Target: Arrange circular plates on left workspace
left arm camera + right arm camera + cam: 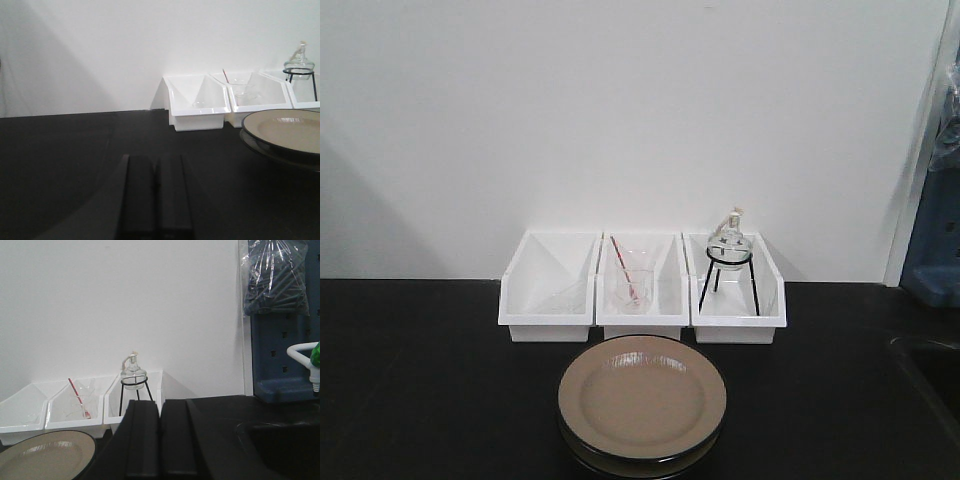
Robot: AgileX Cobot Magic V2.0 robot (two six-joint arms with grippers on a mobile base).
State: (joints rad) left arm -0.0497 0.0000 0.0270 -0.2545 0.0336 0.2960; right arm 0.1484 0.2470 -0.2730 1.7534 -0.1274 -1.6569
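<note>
Two beige-tan round plates with black rims lie stacked [642,404] on the black countertop [420,380], just in front of the middle white bin. The stack also shows at the right edge of the left wrist view [287,132] and at the bottom left of the right wrist view [42,457]. My left gripper [156,160] is shut and empty, low over the counter to the left of the plates. My right gripper [160,405] is shut and empty, to the right of the plates. Neither gripper shows in the front view.
Three white bins stand in a row against the wall: the left one [549,290], the middle one [642,292] with a glass beaker and red-tipped rod, the right one [734,290] with a glass burner on a black tripod. A recessed sink [930,380] lies at the right. A blue rack [280,360] stands beyond it.
</note>
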